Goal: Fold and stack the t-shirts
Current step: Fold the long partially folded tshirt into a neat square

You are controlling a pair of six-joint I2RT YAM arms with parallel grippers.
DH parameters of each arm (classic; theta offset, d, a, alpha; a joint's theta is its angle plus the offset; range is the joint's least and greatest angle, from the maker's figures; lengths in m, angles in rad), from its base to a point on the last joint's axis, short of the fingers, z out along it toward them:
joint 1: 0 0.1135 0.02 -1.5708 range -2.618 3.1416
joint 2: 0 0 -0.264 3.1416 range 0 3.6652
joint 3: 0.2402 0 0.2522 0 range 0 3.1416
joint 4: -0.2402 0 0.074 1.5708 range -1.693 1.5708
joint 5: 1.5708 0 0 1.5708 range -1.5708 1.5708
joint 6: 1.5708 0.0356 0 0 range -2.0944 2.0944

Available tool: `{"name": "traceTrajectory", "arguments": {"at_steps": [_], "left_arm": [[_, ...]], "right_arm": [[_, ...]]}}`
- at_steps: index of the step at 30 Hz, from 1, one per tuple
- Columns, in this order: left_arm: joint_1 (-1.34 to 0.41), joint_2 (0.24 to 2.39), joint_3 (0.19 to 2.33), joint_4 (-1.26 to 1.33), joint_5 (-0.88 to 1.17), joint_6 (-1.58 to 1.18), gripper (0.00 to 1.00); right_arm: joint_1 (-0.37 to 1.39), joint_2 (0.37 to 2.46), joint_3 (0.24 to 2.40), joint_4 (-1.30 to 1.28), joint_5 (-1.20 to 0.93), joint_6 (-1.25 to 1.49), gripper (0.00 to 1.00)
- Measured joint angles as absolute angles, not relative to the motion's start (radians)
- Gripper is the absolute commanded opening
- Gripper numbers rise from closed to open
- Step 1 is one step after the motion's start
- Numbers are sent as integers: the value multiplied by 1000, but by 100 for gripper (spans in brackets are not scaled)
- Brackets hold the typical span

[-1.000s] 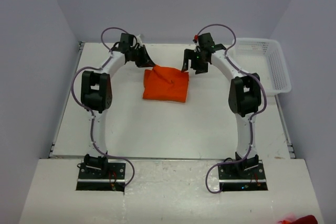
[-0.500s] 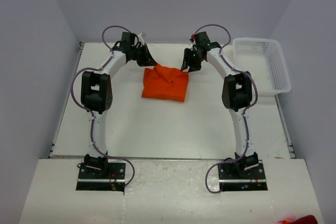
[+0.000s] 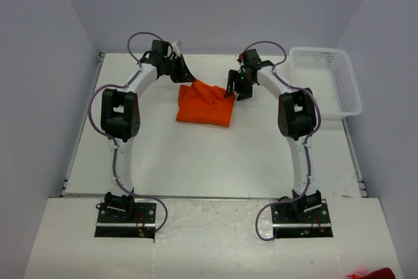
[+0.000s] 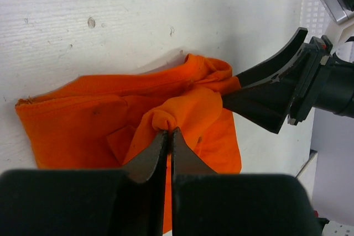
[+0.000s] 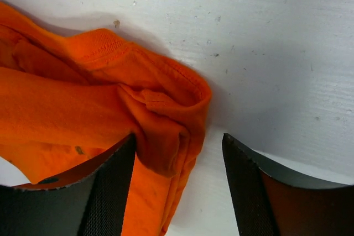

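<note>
A folded bright orange t-shirt (image 3: 206, 104) lies at the back middle of the white table. My left gripper (image 3: 191, 81) is at its far left corner, shut on a bunch of the orange cloth (image 4: 171, 115). My right gripper (image 3: 234, 90) is open at the shirt's far right corner; the corner fold (image 5: 166, 131) lies between its fingers (image 5: 110, 192), against the left one and apart from the right one. The right gripper's fingers also show in the left wrist view (image 4: 265, 95).
A white slatted basket (image 3: 330, 82) stands at the back right of the table. Grey walls close in the table on three sides. A bit of orange and red cloth (image 3: 372, 273) shows at the bottom right corner, off the table.
My right gripper has moved down to the shirt's far right corner. The shirt's far edge has bunched slightly. The left gripper has stayed at the far left corner.
</note>
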State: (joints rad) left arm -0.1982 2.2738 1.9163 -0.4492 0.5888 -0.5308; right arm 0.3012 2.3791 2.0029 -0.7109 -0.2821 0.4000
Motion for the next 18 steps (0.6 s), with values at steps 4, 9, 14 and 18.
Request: {"name": "traceTrajectory", "arguments": {"at_steps": [4, 9, 14, 18], "left_arm": [[-198, 2274, 1913, -449, 588, -530, 0], [-198, 2274, 1896, -448, 588, -530, 0], [-198, 2274, 1878, -442, 588, -530, 0], [-198, 2274, 1869, -440, 588, -531, 0]], "right_arm": [[301, 2358, 1985, -700, -280, 399, 60], [301, 2326, 1962, -686, -280, 399, 44], [302, 2318, 1961, -682, -282, 398, 25], [301, 2318, 1962, -682, -285, 400, 20]]}}
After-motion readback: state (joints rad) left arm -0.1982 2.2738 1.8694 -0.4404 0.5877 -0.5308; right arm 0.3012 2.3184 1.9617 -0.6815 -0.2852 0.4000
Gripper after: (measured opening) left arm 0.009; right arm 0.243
